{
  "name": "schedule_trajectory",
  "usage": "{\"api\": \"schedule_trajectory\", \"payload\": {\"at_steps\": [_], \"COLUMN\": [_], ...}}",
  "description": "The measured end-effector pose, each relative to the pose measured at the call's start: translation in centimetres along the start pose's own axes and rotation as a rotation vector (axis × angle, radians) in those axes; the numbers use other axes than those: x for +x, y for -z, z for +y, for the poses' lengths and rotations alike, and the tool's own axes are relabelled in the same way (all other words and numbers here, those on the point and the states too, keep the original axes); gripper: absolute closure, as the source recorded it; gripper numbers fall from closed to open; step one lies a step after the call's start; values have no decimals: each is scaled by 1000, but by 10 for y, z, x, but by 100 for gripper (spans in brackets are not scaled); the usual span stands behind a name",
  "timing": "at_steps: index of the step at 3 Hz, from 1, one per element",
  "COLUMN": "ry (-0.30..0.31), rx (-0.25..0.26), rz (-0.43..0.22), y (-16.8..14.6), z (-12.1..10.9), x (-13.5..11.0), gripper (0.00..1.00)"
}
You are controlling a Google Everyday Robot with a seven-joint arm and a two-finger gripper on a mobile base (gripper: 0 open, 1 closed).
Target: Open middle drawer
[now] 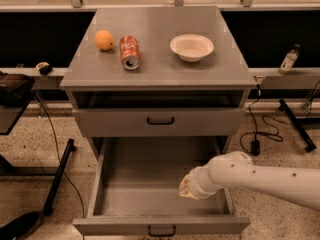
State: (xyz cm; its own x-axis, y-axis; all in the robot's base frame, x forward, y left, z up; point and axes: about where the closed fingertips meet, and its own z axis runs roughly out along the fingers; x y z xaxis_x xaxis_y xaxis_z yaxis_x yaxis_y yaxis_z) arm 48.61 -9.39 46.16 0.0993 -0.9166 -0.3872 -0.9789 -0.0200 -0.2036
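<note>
The middle drawer (pixel 150 179) is pulled far out of the grey cabinet, showing a wide plain grey interior. Its flat front (pixel 125 226) with a small black loop handle (pixel 161 230) is at the bottom edge of the view. My gripper (pixel 189 187) is at the end of the white arm (pixel 265 176), which comes in from the right. It hangs over the right inner part of this open drawer, pointing down and left. Above, the slimmer drawer (pixel 160 121) sits a little way out, with a dark gap over it.
On the cabinet top (pixel 160 69) lie an orange (pixel 104 39), a red soda can on its side (pixel 130 52) and a white bowl (pixel 191 47). Cables and a black stand leg are on the floor to the left, a cable and a bottle (pixel 288 60) to the right.
</note>
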Motion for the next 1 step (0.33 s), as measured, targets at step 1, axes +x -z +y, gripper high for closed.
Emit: {"api": "schedule_trajectory", "payload": {"at_steps": [1], "ry": [-17], "rx": [31], "rz": [-5], "y": [13], "z": [0], "x": [16], "gripper": [82]}}
